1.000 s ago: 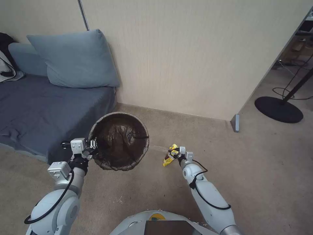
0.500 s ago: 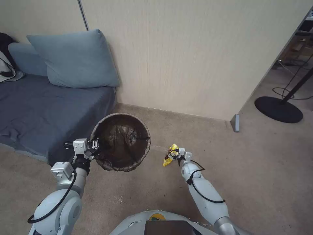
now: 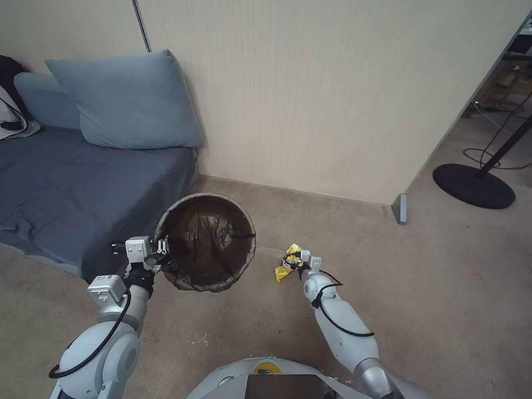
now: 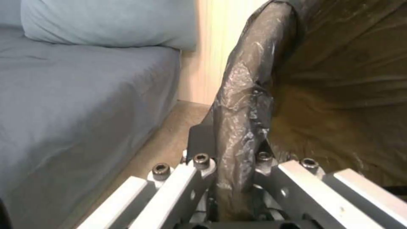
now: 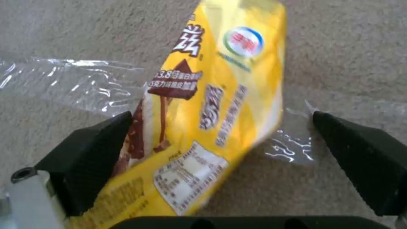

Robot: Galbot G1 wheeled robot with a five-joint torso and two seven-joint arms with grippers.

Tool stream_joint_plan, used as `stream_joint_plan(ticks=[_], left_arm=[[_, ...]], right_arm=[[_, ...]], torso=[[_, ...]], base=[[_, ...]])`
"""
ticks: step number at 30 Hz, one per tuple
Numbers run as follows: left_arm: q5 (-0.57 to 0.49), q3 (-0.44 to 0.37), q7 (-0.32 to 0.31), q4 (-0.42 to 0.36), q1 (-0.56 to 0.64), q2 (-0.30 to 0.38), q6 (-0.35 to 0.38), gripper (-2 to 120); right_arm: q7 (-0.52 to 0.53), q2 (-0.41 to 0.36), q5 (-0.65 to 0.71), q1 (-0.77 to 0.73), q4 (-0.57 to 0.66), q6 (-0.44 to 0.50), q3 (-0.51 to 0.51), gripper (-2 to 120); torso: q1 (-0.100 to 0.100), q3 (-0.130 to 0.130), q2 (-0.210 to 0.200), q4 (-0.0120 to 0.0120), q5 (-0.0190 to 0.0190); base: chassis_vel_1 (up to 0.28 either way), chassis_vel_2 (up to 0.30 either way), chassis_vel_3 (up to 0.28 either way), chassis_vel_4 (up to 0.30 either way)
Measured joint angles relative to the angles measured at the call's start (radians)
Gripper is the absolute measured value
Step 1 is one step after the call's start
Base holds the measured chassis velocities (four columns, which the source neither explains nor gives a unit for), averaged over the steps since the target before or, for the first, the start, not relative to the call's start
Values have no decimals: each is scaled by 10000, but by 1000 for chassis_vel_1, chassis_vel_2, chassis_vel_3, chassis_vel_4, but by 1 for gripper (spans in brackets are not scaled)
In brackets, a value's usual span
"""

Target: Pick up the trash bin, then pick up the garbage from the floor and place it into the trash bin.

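The trash bin [image 3: 244,221], lined with a dark bag, hangs tilted above the carpet. My left gripper [image 3: 163,247] is shut on its near-left rim. In the left wrist view the bag-covered rim [image 4: 246,95] runs down between the fingers of the left gripper [image 4: 235,165]. To the bin's right, a piece of garbage, a yellow snack wrapper [image 3: 284,266], sits at my right gripper [image 3: 296,259]. In the right wrist view the wrapper [image 5: 224,95] lies between the two black fingers of the right gripper [image 5: 220,152]. They stand wide apart, and one finger [image 5: 101,152] touches the wrapper's edge.
A grey sofa [image 3: 66,188] with a blue pillow [image 3: 127,100] stands left of the bin, and a beige wall [image 3: 310,111] is behind it. A clear plastic film [image 5: 76,82] lies on the carpet under the wrapper. A black round stand base [image 3: 474,185] sits far right.
The bin has stayed almost still in my left gripper. My right arm has swung its elbow inward, and its gripper has edged left at the yellow wrapper.
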Motion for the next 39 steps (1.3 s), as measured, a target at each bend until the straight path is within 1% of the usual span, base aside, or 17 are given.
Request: stream_joint_plan(ticks=[8,10,11,14,16,17,19,20,22,23,26,27,28,32,33,35,39], left_arm=[[10,17,4,-23,26,4,-6,3],[23,33,4,-30,43,5,-9,3],[23,33,4,-30,43,5,-9,3],[44,81,6,-41,55,6,-11,3],[49,88,6,-41,57,6,-12,3],[72,111,6,-41,59,6,-15,3],[87,138,7,-36,60,5,-19,3],[87,138,7,-36,60,5,-19,3],[90,150,10,-23,62,15,-20,3],[90,150,10,-23,62,15,-20,3],[90,156,30,-11,63,43,-20,3],[90,161,35,-11,62,48,-21,3],[90,161,35,-11,62,48,-21,3],[90,208,42,-10,59,54,-21,3],[90,208,42,-10,59,54,-21,3],[90,231,41,-10,60,58,-19,3],[90,240,35,-10,60,61,-19,3]], right_arm=[[-151,48,-75,43,-137,95,74,99],[-203,50,-86,25,-141,138,77,89],[-203,50,-86,25,-141,138,77,89],[-235,51,-113,-23,-132,179,81,75],[-235,50,-113,-28,-128,182,82,72],[-236,49,-114,-47,-111,194,84,64],[-237,40,-113,-73,-85,199,83,56],[-237,40,-113,-73,-85,199,83,56],[-241,30,-111,-92,-63,206,81,46],[-241,30,-111,-92,-63,206,81,46],[-244,28,-103,-138,11,205,65,30],[-245,24,-100,-155,43,202,54,26],[-245,24,-100,-155,43,202,54,26],[-247,2,-99,-196,137,190,41,10],[-247,2,-99,-196,137,190,41,10],[-246,-16,-100,-200,172,189,56,0],[-233,-52,-99,-243,315,192,79,0]], torso=[[0,0,0,-1,-1],[0,0,0,-1,-2],[0,0,0,-1,-2],[0,0,0,-2,-3],[0,-1,0,-3,-3],[0,-1,0,-3,-4],[0,-1,0,-3,-1],[0,-1,0,-3,-1],[0,-1,0,0,0],[0,-1,0,0,0],[0,0,0,3,4],[0,0,0,3,4],[0,0,0,3,4],[0,0,0,2,4],[0,0,0,2,4],[0,0,0,1,2],[0,0,0,1,2]], base=[[0,0,0,0],[0,0,0,0],[0,0,0,0],[0,0,0,0],[0,0,0,0],[0,0,0,0],[0,0,0,0],[0,0,0,0],[0,0,0,0],[0,0,0,0],[0,0,0,0],[0,0,0,0],[0,0,0,0],[0,0,0,0],[0,0,0,0],[0,0,0,0],[0,0,0,0]])
